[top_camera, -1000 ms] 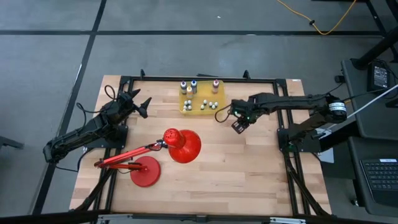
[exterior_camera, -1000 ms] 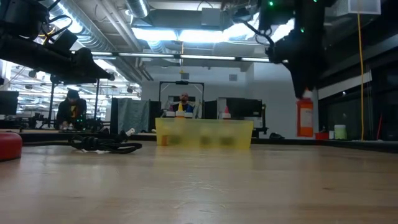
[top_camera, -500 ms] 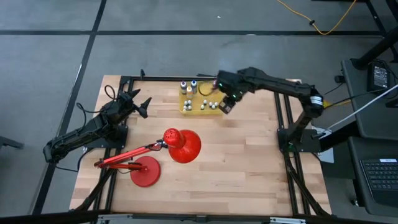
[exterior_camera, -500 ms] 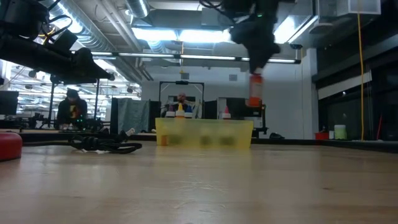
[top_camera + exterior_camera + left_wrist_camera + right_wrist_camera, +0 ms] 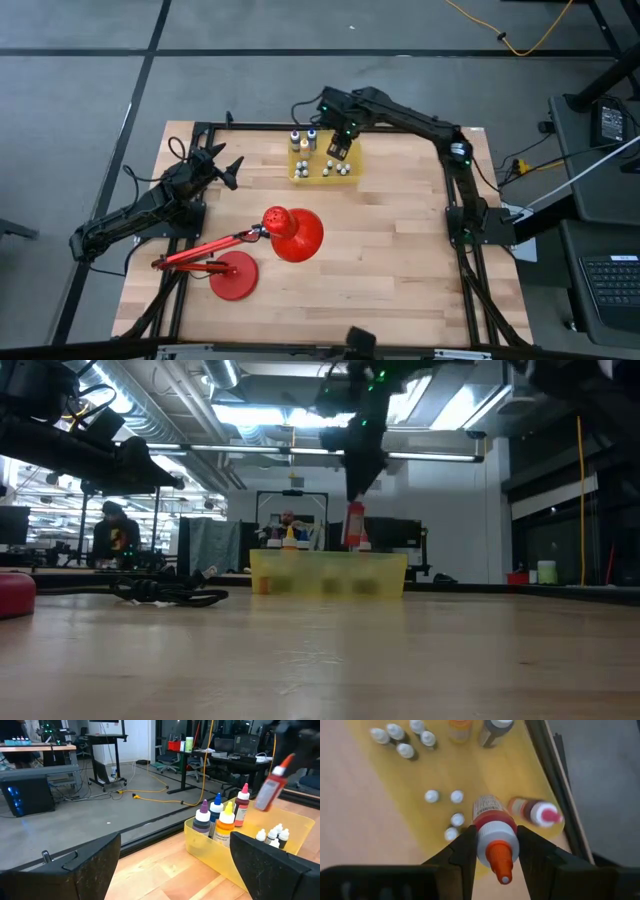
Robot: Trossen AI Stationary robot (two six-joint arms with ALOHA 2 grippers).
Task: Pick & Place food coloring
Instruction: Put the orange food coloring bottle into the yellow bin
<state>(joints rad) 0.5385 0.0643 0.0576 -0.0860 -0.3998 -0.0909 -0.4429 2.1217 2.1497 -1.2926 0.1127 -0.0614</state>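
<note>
A red food coloring bottle (image 5: 492, 815) with a white collar and an orange tip hangs above the translucent yellow bin (image 5: 310, 178), and my right gripper (image 5: 340, 145) is shut on it. The bin stands at the table's far middle. Taller bottles (image 5: 222, 817) stand upright along its far wall, and several small white-capped bottles (image 5: 400, 737) stand on its floor. One more red bottle (image 5: 535, 812) stands under my gripper. My left gripper (image 5: 228, 168) waits open at the table's left, pointing level at the bin. My right gripper pinches the bottle's white collar (image 5: 495, 840), just below the orange tip, between its two fingers (image 5: 465, 847). The fingers come from above, pointing steeply down. The bottle hangs below them (image 5: 354, 525), slightly tilted, lifted clear of the bin and the bottles in it.
A red desk lamp (image 5: 270, 235) lies on the table's near left, its shade close to the bin's near side. A black frame (image 5: 400, 127) runs around the table's edges. The wood right of the bin and toward the near edge is bare.
My right gripper has carried the red bottle from the right of the bin toward the table's left and far edge, rising a little and rolling about its own line. It now hangs over the bin's far half. The bottle has stayed lifted clear throughout.
</note>
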